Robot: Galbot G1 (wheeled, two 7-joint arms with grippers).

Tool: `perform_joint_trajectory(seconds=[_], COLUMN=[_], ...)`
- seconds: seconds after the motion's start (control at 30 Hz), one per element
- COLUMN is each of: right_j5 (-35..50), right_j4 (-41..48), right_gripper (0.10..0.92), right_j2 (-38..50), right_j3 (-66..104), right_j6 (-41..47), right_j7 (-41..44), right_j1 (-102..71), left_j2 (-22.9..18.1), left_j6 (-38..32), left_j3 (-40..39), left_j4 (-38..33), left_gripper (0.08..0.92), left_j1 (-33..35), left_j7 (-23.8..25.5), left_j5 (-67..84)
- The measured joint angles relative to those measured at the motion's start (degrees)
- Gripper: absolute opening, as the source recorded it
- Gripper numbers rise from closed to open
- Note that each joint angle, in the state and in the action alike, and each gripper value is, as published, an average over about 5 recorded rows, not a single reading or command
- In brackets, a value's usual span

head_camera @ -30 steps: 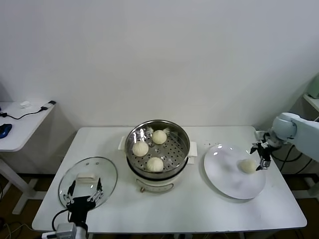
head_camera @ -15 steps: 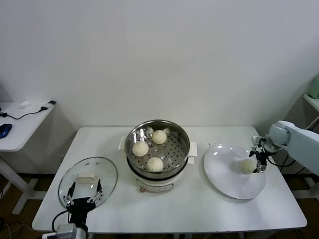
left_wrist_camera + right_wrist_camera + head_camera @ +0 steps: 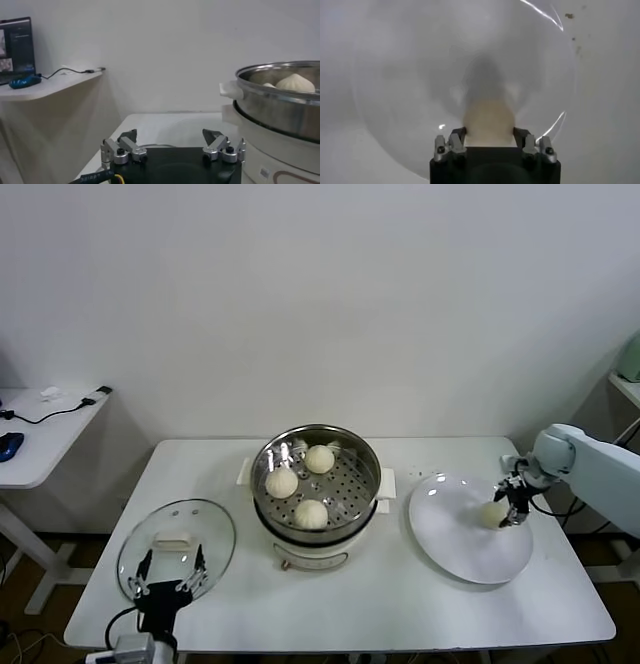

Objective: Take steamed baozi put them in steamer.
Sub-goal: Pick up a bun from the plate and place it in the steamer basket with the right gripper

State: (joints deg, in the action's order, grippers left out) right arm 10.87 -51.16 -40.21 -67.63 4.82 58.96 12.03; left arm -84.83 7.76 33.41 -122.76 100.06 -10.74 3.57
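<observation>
Three baozi [image 3: 311, 513] sat in our steamer [image 3: 316, 481]; our right gripper [image 3: 510, 507] had just pinched the last bun [image 3: 492, 513] on the plate [image 3: 469, 551]. Left gripper [image 3: 167, 581] spread, idle.

You face a plain white wall [image 3: 330, 294], evenly lit, with no window in sight. Before it stands the white counter [image 3: 390, 594] with rounded corners. Off to your left sits a higher white side desk [image 3: 40, 444] carrying a blue mouse [image 3: 8, 446], a black cable [image 3: 55, 414] and a dark screen [image 3: 15, 47]. At the far right edge you glimpse a shelf [image 3: 627, 384] and some cables [image 3: 560, 504].
</observation>
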Motion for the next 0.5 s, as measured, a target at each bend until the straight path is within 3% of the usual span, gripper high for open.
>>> perform_joint_trajectory(seconds=[0.23, 0.5], right_j5=[5.6, 18.0], right_j4=[-4.0, -13.9], right_gripper=[0.645, 0.645], right_j2=[-0.1, -3.4], right_j3=[-6.3, -18.1], right_j6=[0.2, 3.4], right_j7=[2.2, 3.1], right_j1=[10.0, 29.5], left_j2=[0.1, 0.5], left_j6=[0.0, -0.2], left_j3=[-0.2, -0.1], left_j4=[-0.6, -1.3], left_gripper=[0.823, 0.823], left_j1=[0.5, 1.0], left_j7=[0.0, 0.1], left_j5=[-0.2, 0.0])
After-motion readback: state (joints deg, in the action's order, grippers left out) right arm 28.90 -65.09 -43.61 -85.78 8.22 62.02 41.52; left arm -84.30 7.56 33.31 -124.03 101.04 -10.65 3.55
